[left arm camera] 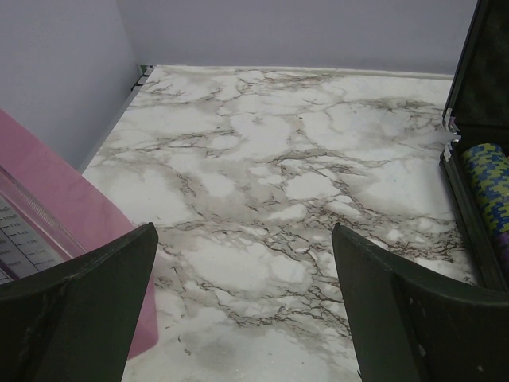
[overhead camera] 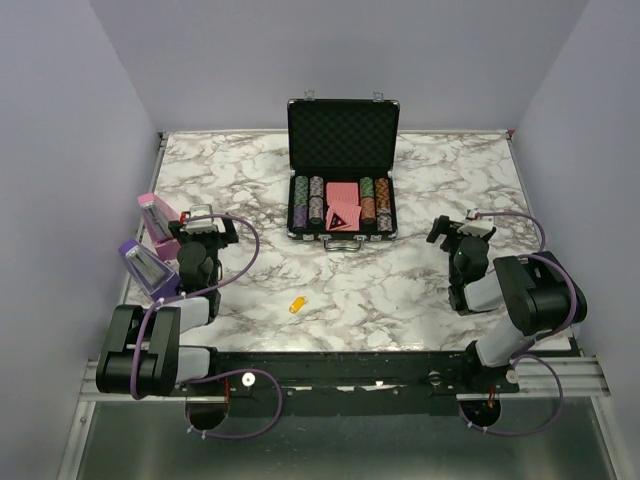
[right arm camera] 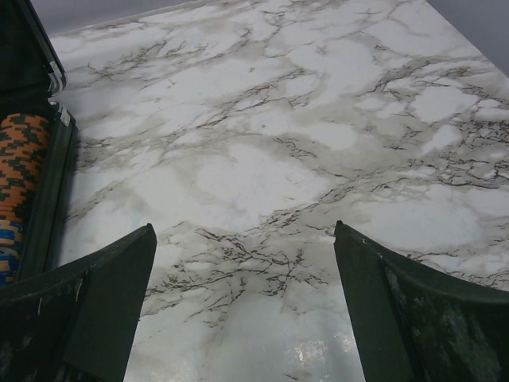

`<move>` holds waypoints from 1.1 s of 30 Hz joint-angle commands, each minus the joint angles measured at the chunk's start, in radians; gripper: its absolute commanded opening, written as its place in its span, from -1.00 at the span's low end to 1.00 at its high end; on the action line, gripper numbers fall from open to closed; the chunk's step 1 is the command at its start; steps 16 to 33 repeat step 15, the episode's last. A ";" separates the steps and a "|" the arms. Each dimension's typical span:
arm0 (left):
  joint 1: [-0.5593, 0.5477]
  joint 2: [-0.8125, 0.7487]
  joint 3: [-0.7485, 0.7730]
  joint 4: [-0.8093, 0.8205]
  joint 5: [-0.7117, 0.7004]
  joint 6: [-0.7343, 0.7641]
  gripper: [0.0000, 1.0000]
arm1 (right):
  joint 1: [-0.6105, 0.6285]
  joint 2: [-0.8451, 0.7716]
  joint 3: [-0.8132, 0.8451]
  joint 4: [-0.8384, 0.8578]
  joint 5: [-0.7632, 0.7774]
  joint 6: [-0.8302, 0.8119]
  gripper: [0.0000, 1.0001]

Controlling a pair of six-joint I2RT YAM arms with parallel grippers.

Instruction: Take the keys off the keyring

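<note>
Lying between lilac walls [overhead camera: 60, 100], marble table [overhead camera: 420, 170]; left hand [left arm camera: 242, 231], right hand [right arm camera: 244, 227] gaping, empty.

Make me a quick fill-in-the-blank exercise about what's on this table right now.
1. The yellow-orange keyring lies on the table, held by ____ gripper.
2. The left gripper and the right gripper both stand ____.
3. The pink box stands beside the ____ arm.
Missing words: neither; open; left.
</note>
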 commanded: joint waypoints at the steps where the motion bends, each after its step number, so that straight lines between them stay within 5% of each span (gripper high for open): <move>1: -0.002 0.006 0.018 0.000 -0.018 0.000 0.97 | -0.008 0.011 -0.012 0.075 -0.008 -0.009 1.00; 33: -0.004 0.006 0.016 0.000 -0.019 0.000 0.98 | -0.009 0.011 -0.015 0.081 -0.008 -0.010 1.00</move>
